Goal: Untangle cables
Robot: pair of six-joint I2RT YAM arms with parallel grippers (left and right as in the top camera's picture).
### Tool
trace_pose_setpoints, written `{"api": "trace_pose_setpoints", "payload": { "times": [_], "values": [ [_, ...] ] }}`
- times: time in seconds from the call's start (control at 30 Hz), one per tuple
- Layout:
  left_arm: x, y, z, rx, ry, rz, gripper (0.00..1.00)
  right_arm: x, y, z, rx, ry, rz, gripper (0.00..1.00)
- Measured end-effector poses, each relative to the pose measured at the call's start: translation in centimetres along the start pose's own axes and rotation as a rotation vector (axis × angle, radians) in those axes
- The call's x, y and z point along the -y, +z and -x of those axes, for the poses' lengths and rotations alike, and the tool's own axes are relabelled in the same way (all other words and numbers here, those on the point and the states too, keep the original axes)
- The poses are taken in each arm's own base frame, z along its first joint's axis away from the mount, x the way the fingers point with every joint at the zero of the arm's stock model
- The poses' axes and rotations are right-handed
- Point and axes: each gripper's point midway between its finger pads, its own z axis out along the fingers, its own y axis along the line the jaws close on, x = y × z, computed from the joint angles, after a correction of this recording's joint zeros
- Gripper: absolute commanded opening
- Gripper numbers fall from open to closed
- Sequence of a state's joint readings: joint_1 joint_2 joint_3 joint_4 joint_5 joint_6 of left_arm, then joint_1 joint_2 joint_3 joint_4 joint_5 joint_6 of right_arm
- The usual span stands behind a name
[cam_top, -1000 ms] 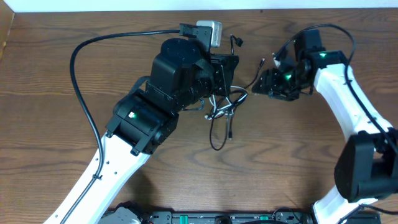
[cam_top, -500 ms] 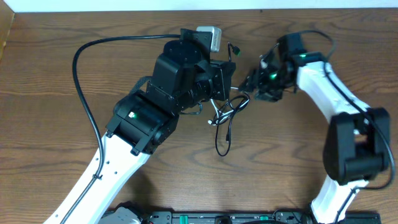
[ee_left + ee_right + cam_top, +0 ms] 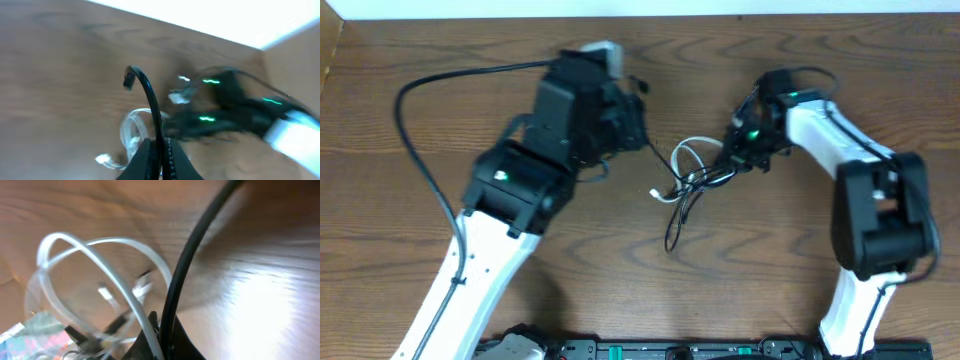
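Overhead: left end effector [image 3: 640, 133] (pinching a black cable [image 3: 660, 158]) drew leftward; right end effector [image 3: 729, 158] now clamps cables [image 3: 688, 180].

Pinched in the right claw [image 3: 162, 336]: black cable [image 3: 182, 265], rising up and rightward. Left of black cable: looping white cable [image 3: 100, 275], over blurred wooden worktop [image 3: 260, 295].

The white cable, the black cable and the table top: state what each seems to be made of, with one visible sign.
The white cable: probably soft, translucent plastic sheath; it curls in loose glossy loops.
The black cable: likely rubber or plastic jacket, smooth, semi-matte; it bends in a curve.
The table top: wood or wood-look laminate; brown grain lines, slight sheen.
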State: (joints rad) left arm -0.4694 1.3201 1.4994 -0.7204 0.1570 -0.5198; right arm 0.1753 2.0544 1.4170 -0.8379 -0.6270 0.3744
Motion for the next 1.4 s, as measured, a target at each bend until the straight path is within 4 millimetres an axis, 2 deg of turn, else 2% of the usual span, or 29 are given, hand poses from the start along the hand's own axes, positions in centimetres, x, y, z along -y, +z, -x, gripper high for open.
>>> {"api": "trace_pose_setpoints", "payload": {
  "times": [0.1,0.17,0.2,0.33,0.47,0.57,0.6,0.73,0.77,0.83,0.93,1.17,1.3,1.4],
  "values": [
    [-4.1,-0.9,0.9,0.008,-0.074,0.105,0.07,-1.3,-5.1,1.2,0.132,-0.08,0.035,0.01],
    [-6.6,-1.5,0.8,-0.007,-0.119,0.172,0.07,-3.0,-9.8,1.5,0.252,-0.171,0.067,0.01],
    [-7.6,-1.7,0.8,-0.011,-0.139,0.197,0.07,-4.1,-12.4,1.4,0.321,-0.237,0.084,0.01],
    [-11.8,-2.6,0.5,-0.038,-0.224,0.306,0.08,-8.2,-19.5,-0.9,0.508,-0.453,0.132,0.01],
    [-14.7,-2.5,-0.1,-0.082,-0.285,0.385,0.09,-11.4,-24.1,-4.0,0.641,-0.611,0.164,0.01],
    [-15.8,-1.5,-1.0,-0.135,-0.308,0.421,0.16,-13.0,-26.9,-5.5,0.739,-0.664,0.173,0.01],
    [-15.9,-1.1,-1.4,-0.16,-0.31,0.424,0.22,-13.3,-27.7,-5.9,0.767,-0.662,0.172,0.01],
    [-15.0,1.2,-2.9,-0.266,-0.27,0.357,0.45,-13.8,-29.5,-6.7,0.835,-0.638,0.169,0.01],
    [-14.6,1.6,-3.2,-0.293,-0.248,0.329,0.54,-13.8,-29.7,-6.7,0.843,-0.626,0.171,0.01],
    [-13.3,2.6,-4.2,-0.353,-0.194,0.257,0.58,-13.7,-29.7,-6.7,0.844,-0.603,0.173,0.01],
    [-10.6,3.5,-5.1,-0.412,-0.081,0.119,0.59,-13.7,-29.7,-6.5,0.843,-0.582,0.177,0.01],
    [-4.7,4.3,-5.8,-0.423,0.113,-0.139,0.59,-14.2,-30.2,-6.3,0.864,-0.56,0.209,0.01],
    [-1.2,4.7,-6.6,-0.422,0.203,-0.244,0.58,-15.2,-31.9,-5.8,0.916,-0.55,0.275,0.01],
    [1.1,5.0,-7.2,-0.411,0.266,-0.306,0.58,-16.3,-34.5,-5.5,0.973,-0.544,0.375,0.01]
  ]
}}
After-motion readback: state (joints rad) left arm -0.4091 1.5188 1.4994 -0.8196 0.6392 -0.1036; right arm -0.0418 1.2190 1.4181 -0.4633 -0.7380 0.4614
